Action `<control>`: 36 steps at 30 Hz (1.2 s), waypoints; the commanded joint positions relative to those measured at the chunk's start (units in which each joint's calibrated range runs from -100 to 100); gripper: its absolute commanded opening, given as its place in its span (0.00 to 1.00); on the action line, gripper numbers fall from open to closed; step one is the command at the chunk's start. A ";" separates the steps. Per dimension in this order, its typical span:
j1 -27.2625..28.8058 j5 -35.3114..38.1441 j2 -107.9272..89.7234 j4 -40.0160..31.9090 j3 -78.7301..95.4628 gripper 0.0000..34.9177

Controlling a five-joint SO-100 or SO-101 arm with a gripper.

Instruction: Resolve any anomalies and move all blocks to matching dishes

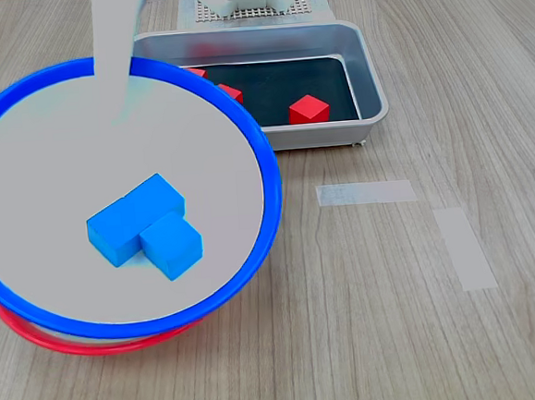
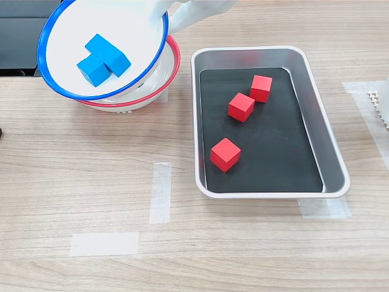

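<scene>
Blue blocks (image 2: 102, 59) sit in the tilted blue-rimmed dish (image 2: 55, 24) that my claw (image 2: 159, 21) pinches by its rim above the red-rimmed dish (image 2: 173, 64), red blocks (image 2: 241, 106) in the tray (image 2: 328, 146)

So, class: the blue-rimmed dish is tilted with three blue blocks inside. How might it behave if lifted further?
The blue-rimmed dish looks rigid and probably light. Its smooth inside may let the blue blocks slide to the low side. It leans on the red-rimmed dish, which could shift.
</scene>
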 commanded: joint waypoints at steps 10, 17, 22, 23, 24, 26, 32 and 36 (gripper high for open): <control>2.47 -2.59 -9.85 -12.53 8.70 0.00; -3.93 -6.25 -12.92 -12.77 9.70 0.00; -11.36 -8.16 -13.10 -12.94 10.07 0.00; -12.21 -8.25 -12.92 -13.19 10.25 0.00; -13.15 -8.35 -12.67 -13.52 10.52 0.00; -15.31 -8.35 -11.73 -13.93 11.07 0.00; -20.87 -7.47 -8.49 -16.74 14.71 0.00; -23.03 -6.35 -5.25 -19.63 17.44 0.00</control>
